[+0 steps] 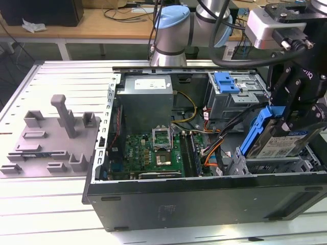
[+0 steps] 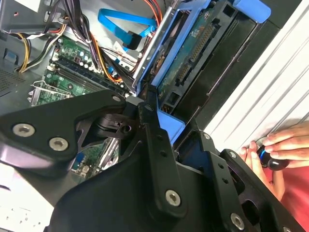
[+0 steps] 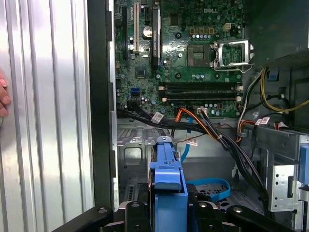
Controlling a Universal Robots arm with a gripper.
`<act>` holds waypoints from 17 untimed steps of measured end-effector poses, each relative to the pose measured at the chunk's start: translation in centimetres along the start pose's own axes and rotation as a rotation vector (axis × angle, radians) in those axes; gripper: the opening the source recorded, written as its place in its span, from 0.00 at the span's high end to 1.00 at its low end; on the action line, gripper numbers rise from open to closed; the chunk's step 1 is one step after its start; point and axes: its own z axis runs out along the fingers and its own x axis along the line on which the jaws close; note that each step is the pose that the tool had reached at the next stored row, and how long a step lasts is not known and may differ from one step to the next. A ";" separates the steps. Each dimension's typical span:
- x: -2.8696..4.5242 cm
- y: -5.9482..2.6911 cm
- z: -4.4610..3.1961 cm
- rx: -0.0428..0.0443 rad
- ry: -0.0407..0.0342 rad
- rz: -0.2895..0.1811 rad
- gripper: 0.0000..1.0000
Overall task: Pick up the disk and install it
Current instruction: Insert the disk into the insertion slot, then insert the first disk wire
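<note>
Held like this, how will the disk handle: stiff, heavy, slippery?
The disk looks like a rigid metal slab, so it probably won't flex. It is likely dense for its size, and hangs tilted from the gripper, so it may pivot. Its smooth blue plastic bracket could slip in the grip.

Bright, even light w/ glare on table slats (image 3: pixel 48 96) (case (image 1: pixel 204 196) interior dimmer).

Exterior view overlooks open case (image 1: pixel 204 200); both wrist views close, share motherboard (image 2: pixel 67 50) (image 3: pixel 186 65).
</note>
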 end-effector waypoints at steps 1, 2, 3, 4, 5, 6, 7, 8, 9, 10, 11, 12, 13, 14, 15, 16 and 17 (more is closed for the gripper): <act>0.01 0.00 0.04 0.0000 0.0001 0.000 0.63; 0.02 0.00 0.06 0.0000 0.0000 0.000 0.63; 0.02 0.00 0.07 0.0000 -0.0001 0.000 0.63; 0.02 0.00 0.07 0.0000 -0.0001 0.000 0.63; 0.02 0.00 0.07 0.0000 -0.0001 0.000 0.63; 0.02 0.00 0.07 0.0000 -0.0001 0.000 0.63; 0.03 0.00 0.06 0.0001 0.0004 0.000 0.63; 0.03 0.00 0.07 0.0000 -0.0002 0.000 0.62; 0.03 0.00 0.07 0.0000 -0.0001 0.000 0.56; 0.03 0.00 0.06 0.0000 0.0000 0.000 0.56; 0.03 0.00 0.07 0.0000 -0.0002 0.000 0.56; 0.03 0.00 0.07 0.0000 -0.0001 0.000 0.56; 0.03 0.00 0.06 0.0000 0.0000 0.000 0.56; 0.03 0.00 0.07 0.0000 -0.0001 0.000 0.56; 0.05 0.00 0.06 0.0000 -0.0001 0.000 0.56; 0.07 0.00 0.06 0.0000 -0.0001 0.000 0.56; 0.07 0.00 0.07 0.0000 -0.0001 0.000 0.56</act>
